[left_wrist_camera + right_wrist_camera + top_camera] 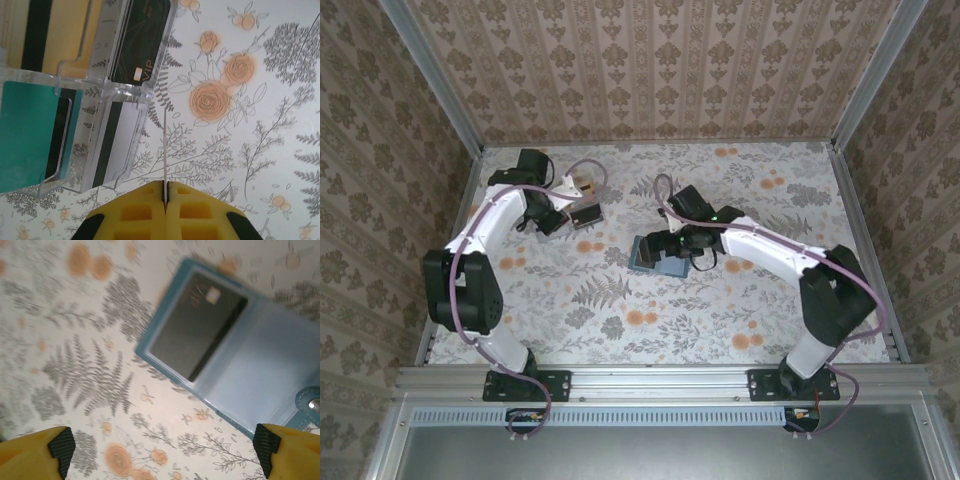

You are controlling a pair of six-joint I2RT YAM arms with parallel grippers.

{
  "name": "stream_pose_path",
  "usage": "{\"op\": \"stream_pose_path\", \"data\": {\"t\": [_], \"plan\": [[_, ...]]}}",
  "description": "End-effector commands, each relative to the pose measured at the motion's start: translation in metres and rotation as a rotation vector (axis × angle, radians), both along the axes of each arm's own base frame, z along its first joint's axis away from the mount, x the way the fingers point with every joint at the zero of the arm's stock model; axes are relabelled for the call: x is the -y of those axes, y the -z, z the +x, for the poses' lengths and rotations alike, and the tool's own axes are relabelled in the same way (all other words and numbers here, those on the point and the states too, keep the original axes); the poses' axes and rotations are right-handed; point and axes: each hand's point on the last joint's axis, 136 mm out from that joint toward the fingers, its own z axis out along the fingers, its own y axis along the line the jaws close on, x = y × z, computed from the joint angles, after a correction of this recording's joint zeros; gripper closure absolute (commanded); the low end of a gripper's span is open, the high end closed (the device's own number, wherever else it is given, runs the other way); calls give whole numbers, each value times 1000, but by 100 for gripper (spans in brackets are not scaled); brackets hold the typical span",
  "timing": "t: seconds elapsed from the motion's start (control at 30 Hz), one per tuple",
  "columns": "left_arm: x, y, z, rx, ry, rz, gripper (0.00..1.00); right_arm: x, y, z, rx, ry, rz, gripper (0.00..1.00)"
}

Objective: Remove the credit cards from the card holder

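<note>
The flowered table is carrying everything. The left arm is reaching toward the far left of it, and the right arm is reaching toward the middle.

A clear plastic stand is sitting just beside the left gripper. Its compartments are holding a teal card, an orange card with a dark stripe, a black card and a white striped card.

The card holder is lying open and flat near the table's middle, under the right gripper. A dark card is sitting in one of its inner faces.

The left gripper is clenching a thin card, seen edge-on just beside the stand. The right gripper is hanging released above the holder, with its fingers wide apart and grasping nothing.
</note>
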Motion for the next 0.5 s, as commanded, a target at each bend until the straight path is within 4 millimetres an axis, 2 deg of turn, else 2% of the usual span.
{"op": "stream_pose_path", "data": {"t": [0.0,0.23,0.47], "plan": [[-8,7,-9,-69,134,82,100,8,-10,0,16,62,38,2],[-16,15,1,-80,220,112,100,16,-9,-11,4,67,38,0],[-29,28,27,-72,237,158,100,18,-11,-15,-1,67,38,0]]}}
